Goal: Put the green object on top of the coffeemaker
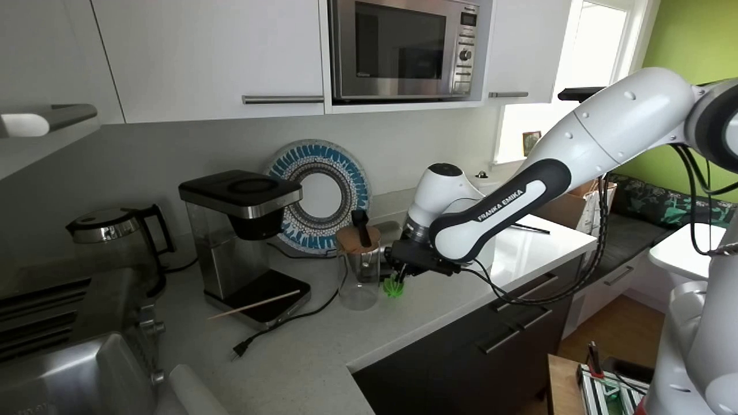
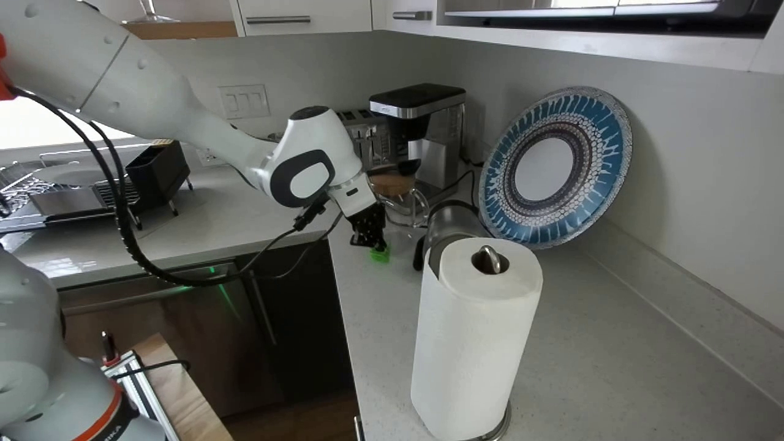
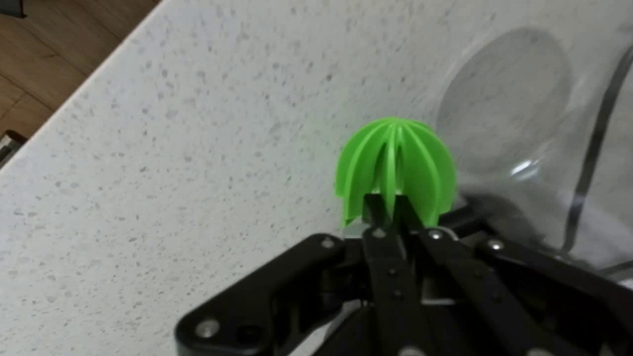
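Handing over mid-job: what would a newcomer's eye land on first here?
Likely the bright green ribbed object, pinched by the gripper low at the counter. Next, the blue-patterned disc leaning against the wall near the coffeemaker, then the white paper towel roll in an exterior view's foreground.

Green object, bright, domed, ribbed, one rib pinched in my gripper, coffeemaker, black-and-silver, upright, standing apart

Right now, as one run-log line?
gripper: shut on green object | position: beside clear container, counter contact unclear | coffeemaker: placement pending
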Controlling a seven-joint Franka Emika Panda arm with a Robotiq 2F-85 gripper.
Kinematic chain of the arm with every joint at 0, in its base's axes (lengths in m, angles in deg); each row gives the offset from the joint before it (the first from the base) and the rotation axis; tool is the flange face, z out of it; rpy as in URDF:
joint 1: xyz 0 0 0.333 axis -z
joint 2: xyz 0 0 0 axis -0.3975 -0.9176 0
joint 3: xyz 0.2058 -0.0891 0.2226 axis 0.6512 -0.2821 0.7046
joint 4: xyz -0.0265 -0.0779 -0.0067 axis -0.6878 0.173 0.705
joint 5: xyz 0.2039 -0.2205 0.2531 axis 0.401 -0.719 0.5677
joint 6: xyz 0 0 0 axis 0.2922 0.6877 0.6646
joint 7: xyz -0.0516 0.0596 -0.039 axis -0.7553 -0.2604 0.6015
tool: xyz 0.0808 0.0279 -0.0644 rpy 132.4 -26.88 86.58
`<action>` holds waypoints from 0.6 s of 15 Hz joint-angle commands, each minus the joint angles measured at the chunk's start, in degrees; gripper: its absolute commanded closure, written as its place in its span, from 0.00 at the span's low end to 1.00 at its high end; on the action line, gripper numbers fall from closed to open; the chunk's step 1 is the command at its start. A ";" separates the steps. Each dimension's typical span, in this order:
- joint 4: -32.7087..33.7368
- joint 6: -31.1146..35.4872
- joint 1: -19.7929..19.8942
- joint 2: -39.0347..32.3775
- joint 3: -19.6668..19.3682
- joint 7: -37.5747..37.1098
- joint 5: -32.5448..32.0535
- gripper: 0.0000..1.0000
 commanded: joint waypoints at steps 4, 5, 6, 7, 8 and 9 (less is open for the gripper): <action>-4.08 -10.54 -5.58 12.59 1.39 26.61 20.86 0.98; -4.10 -10.62 -6.20 13.91 1.37 30.20 22.94 0.98; -4.14 -8.37 -6.92 14.99 1.40 33.59 25.16 0.98; -3.67 -8.08 -7.59 16.20 1.41 36.45 27.54 0.98; -2.90 -7.88 -8.16 17.26 1.52 38.99 29.57 0.98; -2.03 -7.68 -8.84 18.36 1.61 41.31 31.76 0.98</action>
